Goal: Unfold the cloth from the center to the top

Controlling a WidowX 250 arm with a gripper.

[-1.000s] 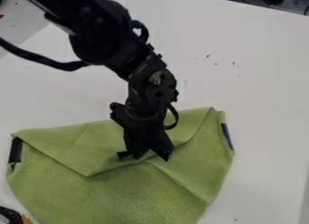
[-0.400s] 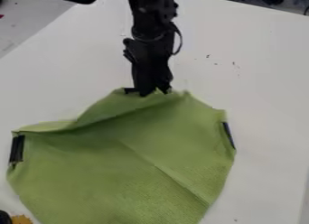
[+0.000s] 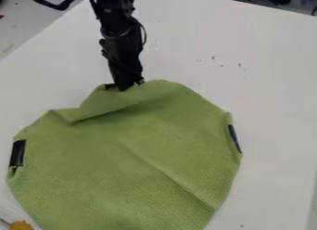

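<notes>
The black gripper (image 3: pixel 123 87) hangs at the upper edge of the green cloth (image 3: pixel 142 145), left of the middle of the view. It is shut on the cloth's top edge, which is raised there. The cloth lies spread over the lower left and centre, with a wrinkle running just below the gripper and a straight diagonal crease toward its lower right. A black patch marks its left edge and a dark blue one its right edge.
The white table (image 3: pixel 260 76) surrounds the cloth, with small dark specks at the upper right. An orange item (image 3: pixel 21 225) lies at the bottom left corner. Dark objects stand beyond the table's far edge at the top right.
The gripper has moved up the view, then a bit left, with the cloth's edge. The folded-down flap has opened upward, and the cloth's outline now reaches higher and is rounder.
</notes>
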